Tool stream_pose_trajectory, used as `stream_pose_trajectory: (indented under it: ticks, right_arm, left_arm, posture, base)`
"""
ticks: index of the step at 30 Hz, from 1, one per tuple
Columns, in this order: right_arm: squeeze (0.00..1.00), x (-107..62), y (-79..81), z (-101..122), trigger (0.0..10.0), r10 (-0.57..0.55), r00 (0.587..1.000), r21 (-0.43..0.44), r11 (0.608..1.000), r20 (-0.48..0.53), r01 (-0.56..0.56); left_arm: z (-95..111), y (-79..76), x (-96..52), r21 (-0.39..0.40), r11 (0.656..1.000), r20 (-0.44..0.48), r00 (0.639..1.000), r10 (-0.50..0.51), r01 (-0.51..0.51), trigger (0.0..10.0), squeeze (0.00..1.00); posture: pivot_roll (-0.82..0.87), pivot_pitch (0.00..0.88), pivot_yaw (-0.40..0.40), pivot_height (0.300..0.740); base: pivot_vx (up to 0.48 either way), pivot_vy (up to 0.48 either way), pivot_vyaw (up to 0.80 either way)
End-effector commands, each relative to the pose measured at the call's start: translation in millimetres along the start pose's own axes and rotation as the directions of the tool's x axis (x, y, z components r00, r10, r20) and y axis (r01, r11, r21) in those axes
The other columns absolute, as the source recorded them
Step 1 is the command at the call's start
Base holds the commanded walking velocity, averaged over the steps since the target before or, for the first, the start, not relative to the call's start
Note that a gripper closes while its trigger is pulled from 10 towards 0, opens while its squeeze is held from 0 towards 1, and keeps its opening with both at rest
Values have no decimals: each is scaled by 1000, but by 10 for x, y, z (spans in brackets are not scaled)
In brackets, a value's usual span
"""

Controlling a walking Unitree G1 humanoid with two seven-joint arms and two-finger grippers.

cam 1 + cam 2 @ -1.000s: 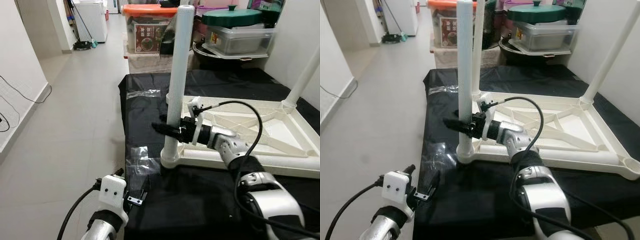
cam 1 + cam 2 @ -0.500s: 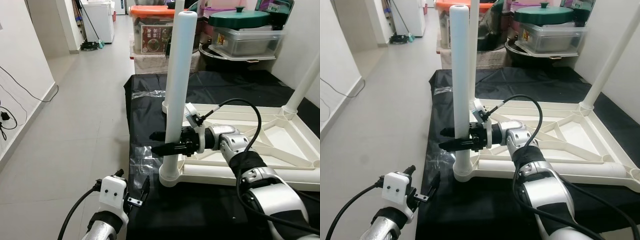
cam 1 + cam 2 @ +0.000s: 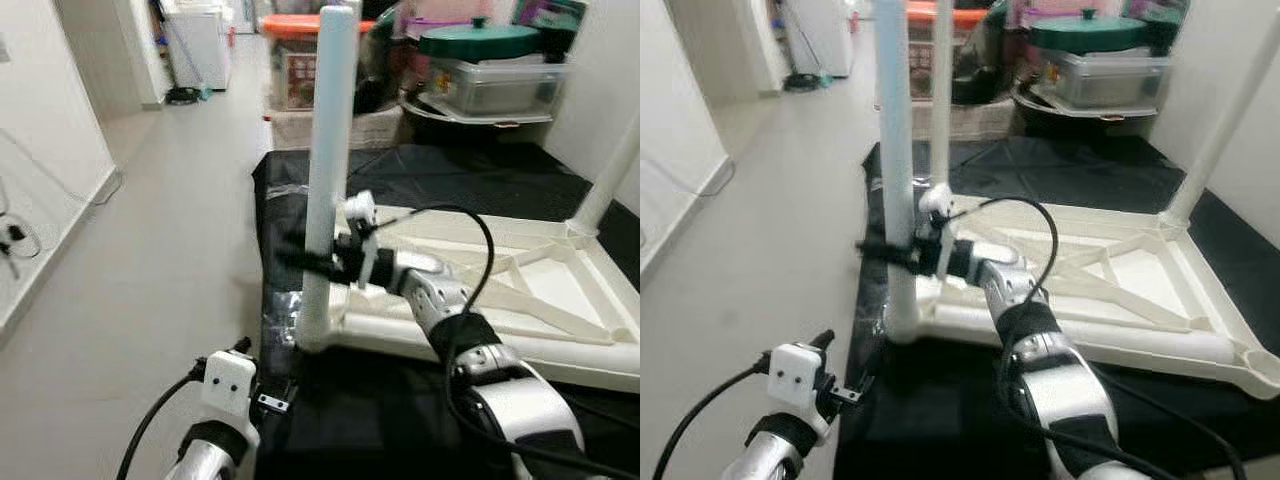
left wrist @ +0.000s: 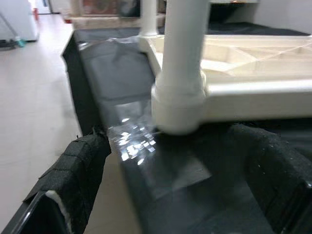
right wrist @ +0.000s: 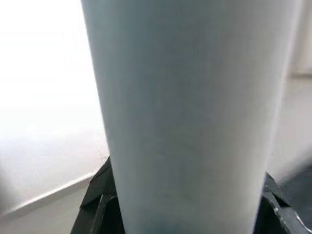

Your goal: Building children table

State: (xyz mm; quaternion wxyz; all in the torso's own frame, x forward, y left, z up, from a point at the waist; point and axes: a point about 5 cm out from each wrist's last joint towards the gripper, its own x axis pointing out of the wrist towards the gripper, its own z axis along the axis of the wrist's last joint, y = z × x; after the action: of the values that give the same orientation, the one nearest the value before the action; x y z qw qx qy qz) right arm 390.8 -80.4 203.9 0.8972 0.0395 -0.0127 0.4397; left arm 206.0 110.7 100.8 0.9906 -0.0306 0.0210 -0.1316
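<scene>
The right gripper (image 3: 312, 262) has closed around the white cylindrical plastic table leg (image 3: 326, 170), which half a second ago sat between spread fingers; it stands upright in the upturned cream tabletop's (image 3: 520, 270) near-left corner socket, seemingly being seated. The left gripper (image 3: 272, 398) hangs open, idle.

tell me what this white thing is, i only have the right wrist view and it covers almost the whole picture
Observer: It is a white table leg, standing upright in the corner socket of an upturned white table top.
Operator: is my gripper on it
Observer: Yes, the right gripper has its black fingers on either side of the leg, about halfway up.
Operator: what is the left arm doing
Observer: The left gripper is low at the near edge of the black cloth, open, holding nothing.
Operator: other legs in yet
Observer: Another leg stands at the far right corner; the near right corner socket has none.
</scene>
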Motion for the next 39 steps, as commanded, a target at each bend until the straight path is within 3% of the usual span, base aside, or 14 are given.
stream_pose_trajectory:
  ticks: [1,7,8,10,13,15,16,17,19,21,22,30,33,39]
  right_arm:
    - [0,-160,-316,27,0,-388,921,15,921,12,388]
    - [0,-508,-587,-99,0,-827,562,19,561,-30,827]
    - [0,-508,-587,-99,0,-827,562,19,561,-30,827]
    - [0,-552,-572,-181,0,-892,448,58,445,-56,894]
    - [0,-518,-522,-223,0,-909,413,57,410,-58,910]
    - [0,-487,-498,-232,0,-908,416,52,414,-56,909]
    - [0,-395,-434,-237,10000,-885,463,74,459,-50,886]
    - [1000,-284,-353,-217,10000,-835,549,134,541,-26,830]
    - [1000,-163,-254,-164,10000,-763,646,173,640,27,749]
    - [1000,-138,-233,-140,10000,-744,666,159,664,44,731]
    - [0,-89,-193,-124,10000,-693,719,170,715,47,678]
    - [0,-50,-165,6,10000,-413,904,177,903,108,391]
    - [0,-143,-152,73,10000,-76,992,170,984,100,58]
    - [0,-303,-58,101,10000,310,949,140,939,53,-314]
  left_arm:
    - [-50,28,-13,-8,1000,-20,1000,7,-7,10000,0]
    - [-51,30,-9,-7,1000,-22,1000,6,-6,10000,0]
    - [-51,30,-9,-7,1000,-22,1000,6,-6,10000,0]
    - [-45,27,-9,-6,1000,-21,1000,6,-6,10000,0]
    - [-43,27,-8,-7,1000,-20,1000,7,-7,10000,0]
    - [-43,27,-8,-7,1000,-20,1000,7,-7,10000,0]
    - [-44,28,-7,-8,1000,-20,1000,7,-7,10000,0]
    - [-44,26,-7,-9,1000,-21,1000,7,-7,10000,0]
    - [-45,24,-7,-10,1000,-21,1000,7,-7,10000,0]
    - [-45,23,-7,-10,1000,-21,1000,7,-7,10000,0]
    - [-45,24,-7,-11,1000,-21,1000,8,-8,10000,0]
    - [-42,26,-1,-12,1000,-21,1000,8,-9,10000,0]
    - [-42,25,-1,-11,1000,-21,1000,8,-8,10000,0]
    - [-42,27,5,-10,1000,-20,1000,8,-8,10000,0]
  posture:
    - [7,0,-11,740]
    - [7,0,-11,740]
    - [7,0,-11,740]
    - [13,0,-15,740]
    - [13,0,-15,740]
    - [13,0,-15,740]
    - [13,0,-15,740]
    - [8,0,-15,740]
    - [8,0,-15,740]
    - [8,0,-15,740]
    - [8,0,-15,740]
    - [6,0,-15,740]
    - [6,0,-15,740]
    - [11,0,-17,740]
  base:
    - [0,0,0]
    - [0,0,0]
    - [0,0,0]
    - [0,0,0]
    - [0,0,0]
    - [0,0,0]
    - [0,0,0]
    - [0,0,0]
    - [0,0,0]
    - [0,0,0]
    - [0,0,0]
    - [0,0,0]
    - [0,0,0]
    - [0,0,0]
